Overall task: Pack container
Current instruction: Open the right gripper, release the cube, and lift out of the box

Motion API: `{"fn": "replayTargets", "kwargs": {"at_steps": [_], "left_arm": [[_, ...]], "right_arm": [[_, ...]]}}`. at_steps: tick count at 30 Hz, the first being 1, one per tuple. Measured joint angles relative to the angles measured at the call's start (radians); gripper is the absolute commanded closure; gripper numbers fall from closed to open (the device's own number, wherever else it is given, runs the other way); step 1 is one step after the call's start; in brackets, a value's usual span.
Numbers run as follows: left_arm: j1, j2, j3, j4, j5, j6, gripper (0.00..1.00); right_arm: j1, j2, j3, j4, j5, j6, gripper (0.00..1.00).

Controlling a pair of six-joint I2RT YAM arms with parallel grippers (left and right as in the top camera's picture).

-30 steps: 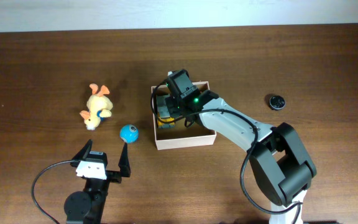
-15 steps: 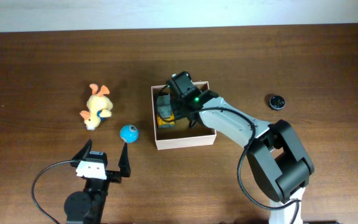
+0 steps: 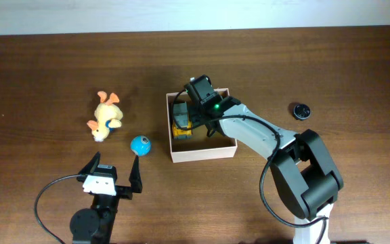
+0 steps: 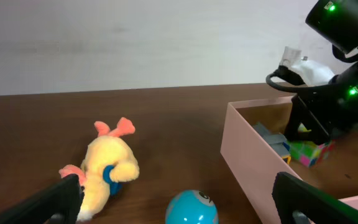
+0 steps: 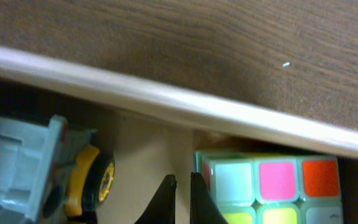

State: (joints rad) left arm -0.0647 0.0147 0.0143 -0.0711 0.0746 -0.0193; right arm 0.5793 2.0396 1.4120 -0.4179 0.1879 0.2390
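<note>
Container (image 3: 202, 153) has the closed right pincer (image 5: 183, 185) inside, beside a colour cube (image 5: 272, 186); left pincer (image 3: 116, 167) stands wide open

place: robot lab | signs: robot arm (image 3: 254, 134) on wooden table (image 3: 357, 61), blank wall (image 4: 135, 37)

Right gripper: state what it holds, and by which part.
Nothing. The right gripper is shut with nothing between its fingers, over the floor of the container, between the toy truck and the puzzle cube.
</note>
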Motion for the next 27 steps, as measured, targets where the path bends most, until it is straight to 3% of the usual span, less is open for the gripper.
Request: {"fn": "replayTargets", "kwargs": {"at_steps": [27], "left_arm": [[0.000, 0.000, 0.000, 0.000, 0.000, 0.000, 0.01]], "right_arm": [[-0.038, 0.000, 0.000, 0.078, 0.007, -0.033, 0.95]]}}
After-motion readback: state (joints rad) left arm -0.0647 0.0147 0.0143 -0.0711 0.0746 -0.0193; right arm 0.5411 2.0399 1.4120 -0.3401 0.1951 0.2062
